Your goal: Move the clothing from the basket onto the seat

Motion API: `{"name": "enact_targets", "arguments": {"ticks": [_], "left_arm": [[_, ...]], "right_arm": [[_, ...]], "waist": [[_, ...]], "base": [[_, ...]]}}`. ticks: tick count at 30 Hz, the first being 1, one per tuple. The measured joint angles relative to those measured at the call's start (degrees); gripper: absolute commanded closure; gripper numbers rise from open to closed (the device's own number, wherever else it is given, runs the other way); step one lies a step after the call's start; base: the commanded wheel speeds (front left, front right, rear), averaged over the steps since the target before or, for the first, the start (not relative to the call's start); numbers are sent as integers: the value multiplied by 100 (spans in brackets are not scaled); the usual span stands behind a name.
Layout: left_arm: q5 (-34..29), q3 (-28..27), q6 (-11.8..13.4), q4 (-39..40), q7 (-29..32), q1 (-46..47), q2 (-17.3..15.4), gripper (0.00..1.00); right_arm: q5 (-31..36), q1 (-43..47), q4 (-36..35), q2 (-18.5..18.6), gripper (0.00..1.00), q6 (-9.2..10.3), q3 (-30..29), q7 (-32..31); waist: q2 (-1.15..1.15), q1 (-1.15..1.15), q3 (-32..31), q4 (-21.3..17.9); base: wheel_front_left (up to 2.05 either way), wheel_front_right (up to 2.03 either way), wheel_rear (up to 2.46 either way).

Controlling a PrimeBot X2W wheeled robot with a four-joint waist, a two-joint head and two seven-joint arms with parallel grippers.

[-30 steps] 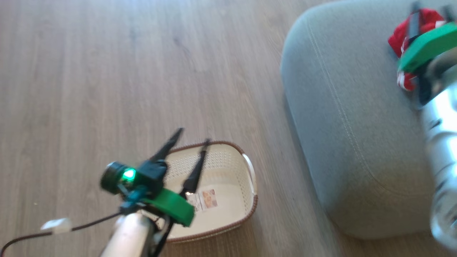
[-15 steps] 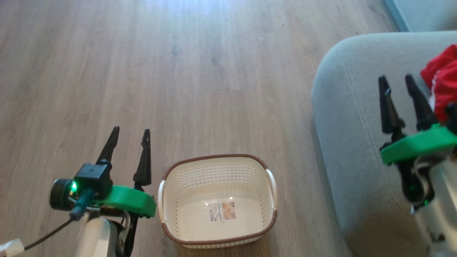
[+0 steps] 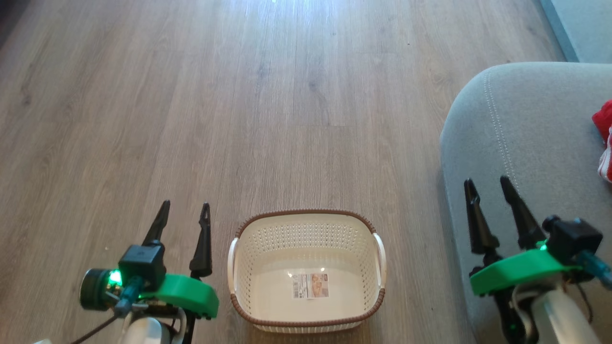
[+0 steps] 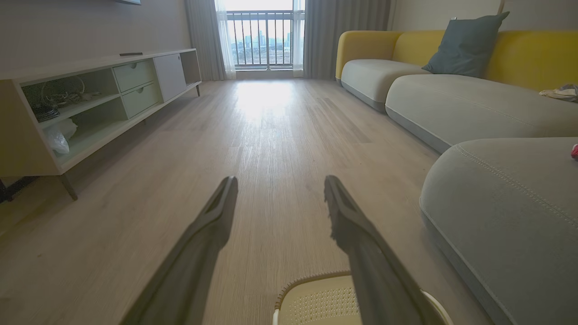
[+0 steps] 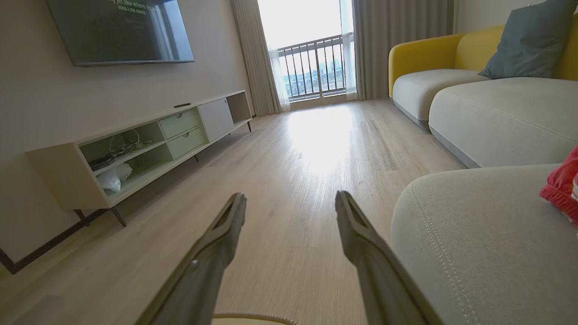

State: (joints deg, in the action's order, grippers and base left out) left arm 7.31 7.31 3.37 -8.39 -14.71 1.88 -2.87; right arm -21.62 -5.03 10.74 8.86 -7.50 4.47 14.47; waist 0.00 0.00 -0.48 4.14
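Clothing: red bunch with a white-striped band (image 3: pixel 605 143), at the mid right edge of the head view and cut off by the frame. It lies on the seat, well apart from the basket. A red fold also shows at the right edge of the right wrist view.
Seat: grey cushion (image 3: pixel 521 134) down the right side of the head view, with a pale stitched seam running along its rounded corner.
Basket: cream with a brown braided rim (image 3: pixel 306 210), lower centre of the head view. It stands on the wood floor (image 3: pixel 239 95) near the seat's left edge. Inside is a sticker label (image 3: pixel 311 285) on the bottom and no cloth.
Left jaws: lower left, just beside the basket's left handle. They are spread wide with nothing between the fingers (image 3: pixel 202 239).
Right jaws: lower right, over the seat's left margin. They are spread wide, hold nothing, and sit short of the clothing.
Progress: by my reading the move is done or as good as done, since the basket is bare and red cloth rests on the seat. I see nothing left to lift.
Doubt: the bunch runs out of frame, so I cannot tell how many garments are in it.
Count: one bunch of clothing, one basket, one label, two pairs of jaws. Besides the seat, two more grey cushions and one dark pillow show in the wrist views.
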Motion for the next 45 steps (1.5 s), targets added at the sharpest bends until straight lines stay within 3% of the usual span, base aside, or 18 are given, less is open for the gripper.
{"name": "enact_targets", "arguments": {"ticks": [9,20,33,45], "left_arm": [[-349,227,197,123,0,-173,0,0],[-296,365,127,-147,0,-196,-1,0],[186,233,-375,-297,0,-197,-1,0],[595,185,-474,-396,0,-201,-1,0]], "right_arm": [[197,262,41,-333,0,0,3,0],[292,359,175,-420,0,0,-1,-1],[297,358,226,-466,0,0,5,-1],[289,358,279,-468,0,0,9,-2]], "waist": [[0,0,33,94],[0,0,41,104],[0,0,57,58],[0,1,42,58]], "base": [[0,0,0],[0,0,0],[0,0,0],[0,0,0]]}}
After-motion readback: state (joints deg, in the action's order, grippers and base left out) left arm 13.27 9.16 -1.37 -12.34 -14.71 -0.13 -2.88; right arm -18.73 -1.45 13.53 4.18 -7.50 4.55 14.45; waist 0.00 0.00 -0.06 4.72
